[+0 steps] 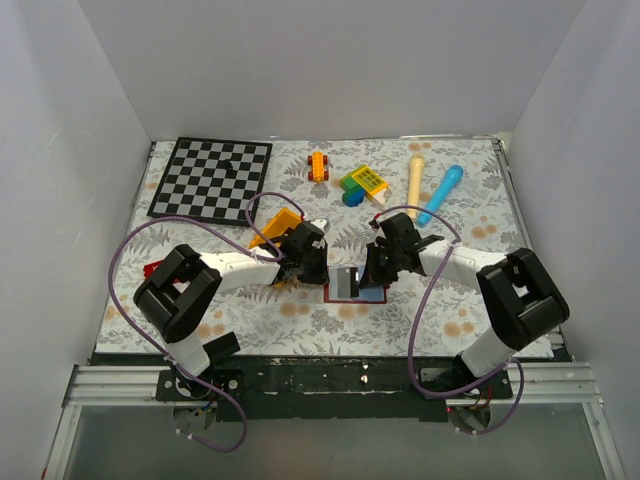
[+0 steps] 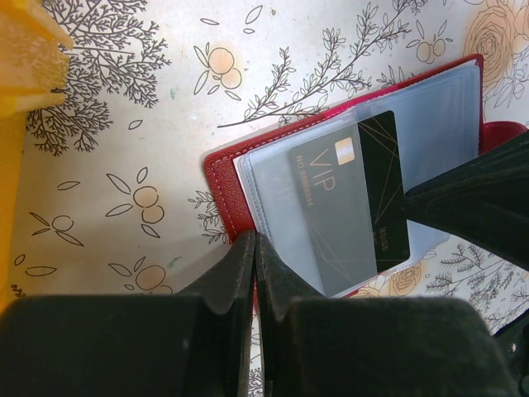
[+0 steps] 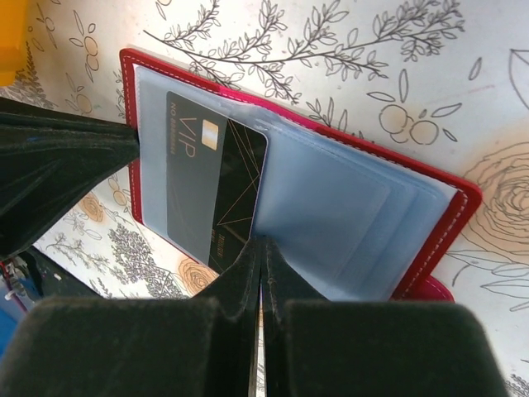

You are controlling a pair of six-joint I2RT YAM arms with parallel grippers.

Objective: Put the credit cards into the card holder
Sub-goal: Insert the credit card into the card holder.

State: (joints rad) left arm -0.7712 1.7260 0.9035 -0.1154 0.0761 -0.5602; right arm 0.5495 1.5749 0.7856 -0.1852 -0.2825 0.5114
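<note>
— Where is the card holder [image 1: 352, 287]?
— Lying open, centre frame; a black credit card [image 2: 355, 190] sits partly in its pocket.
— How do the jaws stand?
— Pinched closed on both; left gripper [image 2: 254, 240] and right gripper [image 3: 261, 244] flank it.

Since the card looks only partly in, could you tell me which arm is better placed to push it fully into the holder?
Probably right: the right pincer, shut, meets the card at its exposed edge, while the left pincer, shut, sits at the card holder rim.
</note>
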